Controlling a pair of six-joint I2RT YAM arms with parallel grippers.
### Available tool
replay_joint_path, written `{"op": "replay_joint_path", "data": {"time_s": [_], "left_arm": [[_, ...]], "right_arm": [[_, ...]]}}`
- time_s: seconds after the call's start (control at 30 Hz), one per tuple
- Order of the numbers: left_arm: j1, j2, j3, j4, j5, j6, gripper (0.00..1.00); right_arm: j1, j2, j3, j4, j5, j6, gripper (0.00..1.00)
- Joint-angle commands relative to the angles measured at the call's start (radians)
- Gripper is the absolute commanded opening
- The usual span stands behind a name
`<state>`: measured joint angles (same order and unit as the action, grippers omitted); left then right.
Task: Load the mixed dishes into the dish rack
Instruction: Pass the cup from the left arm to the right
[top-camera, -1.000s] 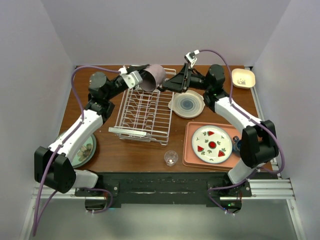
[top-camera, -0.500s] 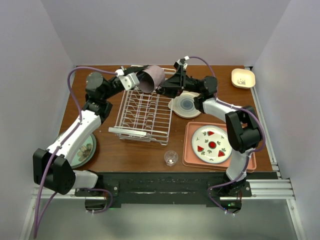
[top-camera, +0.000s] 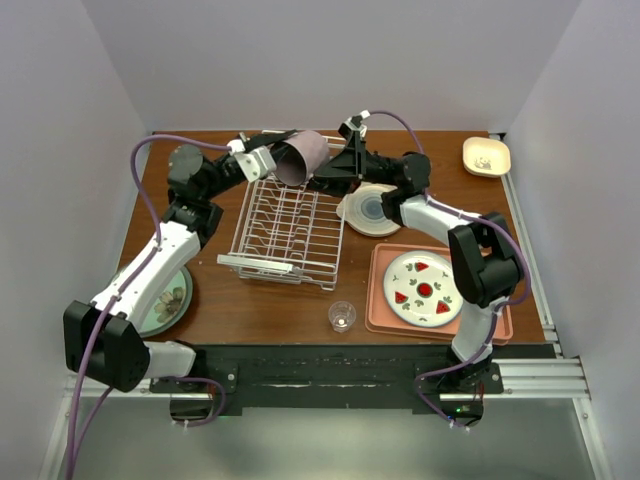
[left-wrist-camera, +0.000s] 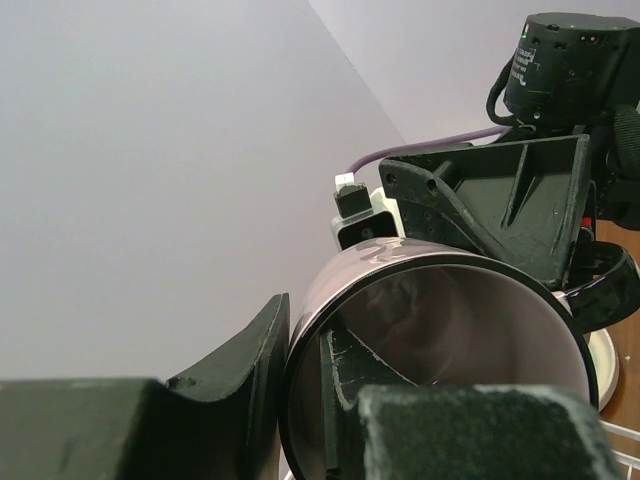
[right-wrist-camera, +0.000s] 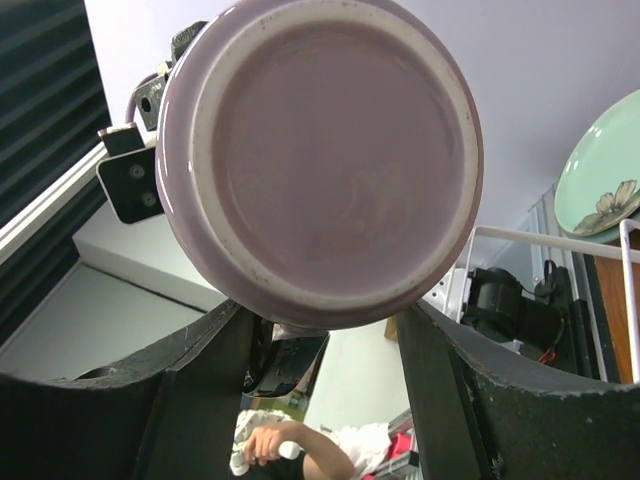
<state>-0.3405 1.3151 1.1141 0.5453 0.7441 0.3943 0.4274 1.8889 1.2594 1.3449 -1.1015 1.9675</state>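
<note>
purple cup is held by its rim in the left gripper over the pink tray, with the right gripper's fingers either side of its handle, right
Not quite: the top external view shows the purple cup over the far end of the dish rack, not the pink tray. The rest stands: the left gripper holds its rim, and the right gripper has a finger either side of its handle.

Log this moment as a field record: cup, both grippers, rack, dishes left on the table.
cup: purple cup, on its side in the air over the dish rack's far end
left gripper: shut on the cup's rim, one finger inside
right gripper: fingers flank the cup's handle; grip unclear
rack: no dishes in it
on table: blue-centred plate, small glass, green plate, white bowl
on pink tray: patterned plate
</note>
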Motion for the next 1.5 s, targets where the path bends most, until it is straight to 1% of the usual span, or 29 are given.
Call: {"op": "replay_joint_path", "data": {"time_s": [0.0, 0.07, 0.27, 0.33, 0.37, 0.53, 0.57, 0.63, 0.67, 0.73, 0.77, 0.83, 0.93, 1.0, 1.07, 1.1, 1.13, 1.17, 1.2, 1.23, 1.27, 1.3, 1.33, 1.37, 1.4, 1.47], "left_arm": [[-0.025, -0.043, 0.016, 0.108, 0.058, -0.014, 0.0], [-0.025, -0.043, 0.016, 0.108, 0.067, -0.017, 0.0], [-0.025, -0.034, 0.02, 0.102, 0.087, -0.025, 0.0], [-0.025, -0.027, 0.024, 0.099, 0.096, -0.031, 0.0], [-0.025, -0.022, 0.026, 0.096, 0.101, -0.029, 0.0], [-0.025, 0.009, 0.039, 0.096, 0.101, -0.041, 0.0], [-0.025, 0.013, 0.042, 0.094, 0.101, -0.043, 0.0], [-0.025, 0.029, 0.052, 0.09, 0.106, -0.044, 0.0], [-0.025, 0.033, 0.053, 0.09, 0.107, -0.045, 0.0], [-0.026, 0.047, 0.056, 0.087, 0.106, -0.046, 0.0], [-0.026, 0.049, 0.058, 0.087, 0.106, -0.045, 0.0], [-0.026, 0.055, 0.059, 0.084, 0.098, -0.046, 0.0], [-0.026, 0.058, 0.058, 0.078, 0.066, -0.051, 0.0], [-0.026, 0.056, 0.055, 0.077, 0.037, -0.06, 0.0], [-0.026, 0.055, 0.055, 0.068, -0.02, -0.067, 0.0], [-0.026, 0.053, 0.049, 0.065, -0.04, -0.071, 0.03], [-0.026, 0.05, 0.044, 0.064, -0.072, -0.075, 0.12], [-0.026, 0.047, 0.04, 0.064, -0.086, -0.08, 0.18], [-0.025, 0.046, 0.027, 0.064, -0.1, -0.084, 0.26], [-0.026, 0.041, 0.021, 0.068, -0.124, -0.089, 0.41], [-0.026, 0.039, 0.013, 0.07, -0.136, -0.1, 0.45], [-0.026, 0.039, 0.004, 0.071, -0.146, -0.104, 0.49], [-0.026, 0.036, 0.0, 0.071, -0.172, -0.109, 0.58], [-0.026, 0.035, -0.007, 0.073, -0.186, -0.118, 0.62], [-0.025, 0.032, -0.017, 0.073, -0.198, -0.123, 0.71], [-0.025, 0.023, -0.04, 0.076, -0.235, -0.13, 0.79]], "right_arm": [[0.033, -0.028, 0.058, 0.356, 0.037, 0.051, 0.61], [0.031, -0.007, 0.072, 0.417, 0.051, 0.105, 0.61], [0.034, -0.016, 0.098, 0.418, 0.054, 0.091, 0.58], [0.036, -0.016, 0.112, 0.418, 0.048, 0.094, 0.54], [0.037, -0.017, 0.124, 0.418, 0.045, 0.099, 0.51], [0.053, -0.017, 0.147, 0.396, 0.023, 0.091, 0.44], [0.057, -0.016, 0.15, 0.386, 0.023, 0.085, 0.4], [0.062, -0.014, 0.155, 0.382, 0.017, 0.083, 0.37], [0.068, -0.013, 0.159, 0.384, 0.02, 0.085, 0.31], [0.071, -0.011, 0.164, 0.382, 0.015, 0.085, 0.22], [0.073, -0.008, 0.166, 0.378, 0.014, 0.083, 0.09], [0.071, -0.008, 0.167, 0.375, 0.011, 0.08, 0.0], [0.073, -0.007, 0.161, 0.349, 0.012, 0.053, 0.0], [0.073, -0.011, 0.158, 0.3, 0.02, 0.01, 0.0], [0.068, -0.025, 0.15, 0.2, 0.026, -0.071, 0.0], [0.065, -0.03, 0.149, 0.165, 0.037, -0.103, 0.0], [0.057, -0.037, 0.149, 0.09, 0.043, -0.16, 0.0], [0.053, -0.048, 0.147, 0.057, 0.054, -0.186, 0.0], [0.047, -0.057, 0.147, 0.027, 0.061, -0.209, 0.0], [0.034, -0.063, 0.149, -0.007, 0.075, -0.261, 0.0], [0.027, -0.079, 0.15, -0.082, 0.087, -0.286, 0.0], [0.019, -0.086, 0.149, -0.114, 0.097, -0.312, 0.0], [0.007, -0.093, 0.152, -0.15, 0.112, -0.364, 0.0], [0.001, -0.102, 0.152, -0.215, 0.123, -0.386, 0.0], [-0.004, -0.111, 0.152, -0.242, 0.133, -0.404, 0.0], [-0.021, -0.119, 0.152, -0.297, 0.163, -0.436, 0.0]]}}
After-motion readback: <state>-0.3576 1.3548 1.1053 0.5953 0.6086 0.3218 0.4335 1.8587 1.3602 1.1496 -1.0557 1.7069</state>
